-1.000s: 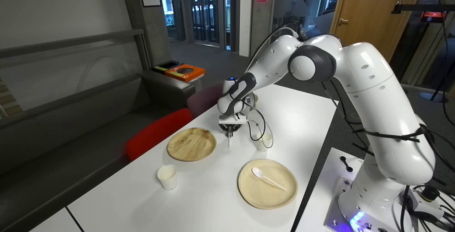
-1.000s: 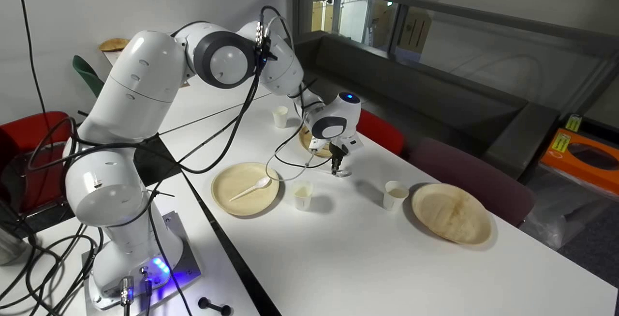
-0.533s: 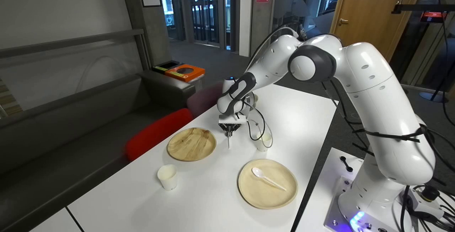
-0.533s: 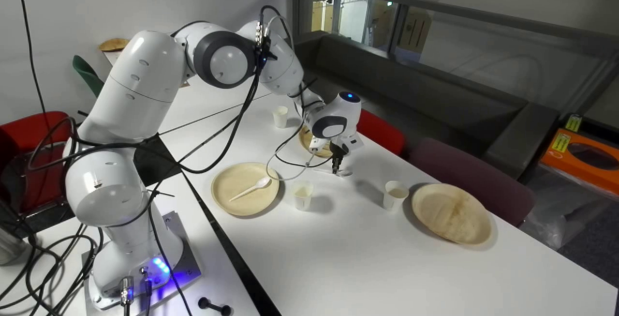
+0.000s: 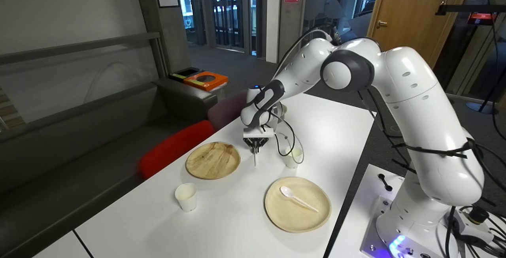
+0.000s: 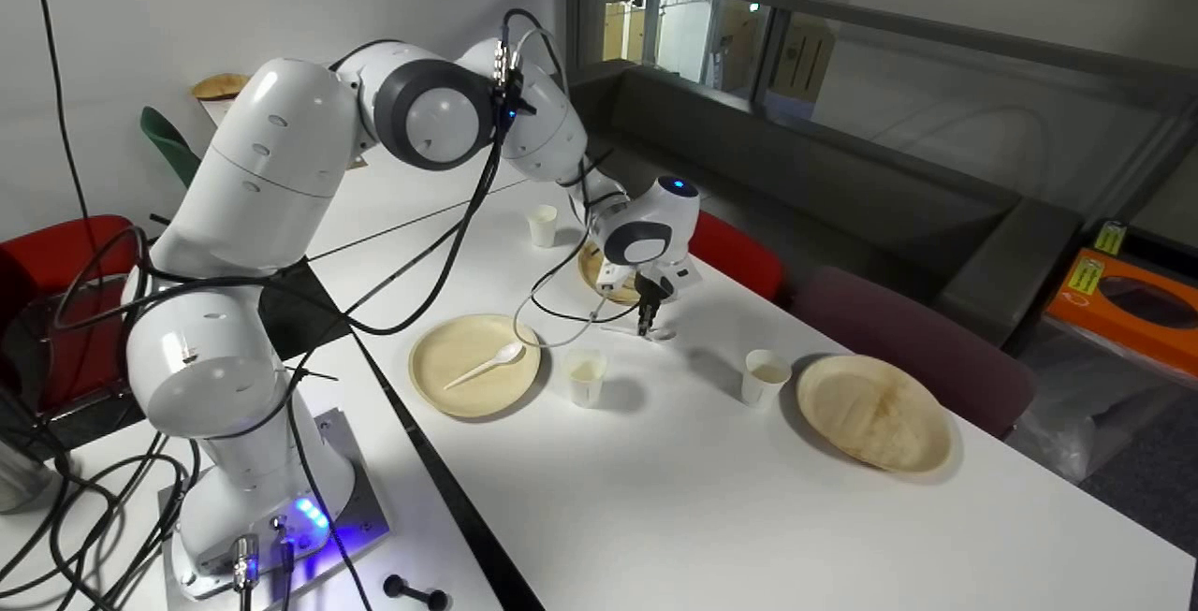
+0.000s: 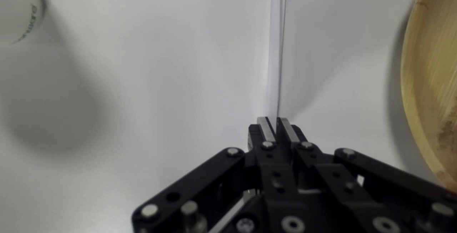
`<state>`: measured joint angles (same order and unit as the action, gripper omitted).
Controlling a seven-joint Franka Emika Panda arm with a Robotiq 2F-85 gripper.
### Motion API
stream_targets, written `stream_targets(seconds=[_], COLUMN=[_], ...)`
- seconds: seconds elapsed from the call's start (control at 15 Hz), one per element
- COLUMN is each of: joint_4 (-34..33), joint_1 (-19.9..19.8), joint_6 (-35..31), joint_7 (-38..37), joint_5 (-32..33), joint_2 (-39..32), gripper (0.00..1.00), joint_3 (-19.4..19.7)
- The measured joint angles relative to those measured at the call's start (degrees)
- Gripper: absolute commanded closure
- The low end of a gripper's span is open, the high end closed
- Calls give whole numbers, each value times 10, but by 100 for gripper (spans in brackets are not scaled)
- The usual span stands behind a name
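- Gripper [image 7: 275, 126]: fingers together, clamped on white plastic spoon [image 7: 274, 51], which reaches toward top centre of wrist view.
- Step, likely: securing grasp; contact with table [image 7: 196, 83] unclear.
- Next move should call for steady pinch.

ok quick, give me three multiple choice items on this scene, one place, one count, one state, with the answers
1. Where does the unheld white spoon lie?
A. on the sofa
B. on a red chair
C. on a pale plate

2. How many pale cups stand on the white table?
A. one
B. three
C. six

3. How do the fingers stand?
A. closed on a white utensil
B. wide open
C. shut with nothing between

1: C, it lies inside the plate's rim in both exterior views.
2: B, all three show in an exterior view, well apart.
3: A, in the wrist view the handle runs out from between the nearly meeting fingers.
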<state>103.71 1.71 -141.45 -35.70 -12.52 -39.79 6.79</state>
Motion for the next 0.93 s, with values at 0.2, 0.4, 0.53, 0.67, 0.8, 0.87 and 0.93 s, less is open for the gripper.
stream_targets(seconds=[0.2,0.4,0.53,0.67,0.8,0.87,0.93], joint_4=[-4,-4,-3,1,8,11,14], joint_1=[0,0,2,6,11,15,17], joint_6=[22,22,4,-42,-93,-109,-119], joint_7=[1,1,-7,-23,-43,-49,-52], joint_5=[0,0,0,0,0,0,0], joint_2=[2,2,2,2,2,2,2], gripper=[98,98,98,98,98,98,98], joint_3=[0,0,1,6,12,16,18])
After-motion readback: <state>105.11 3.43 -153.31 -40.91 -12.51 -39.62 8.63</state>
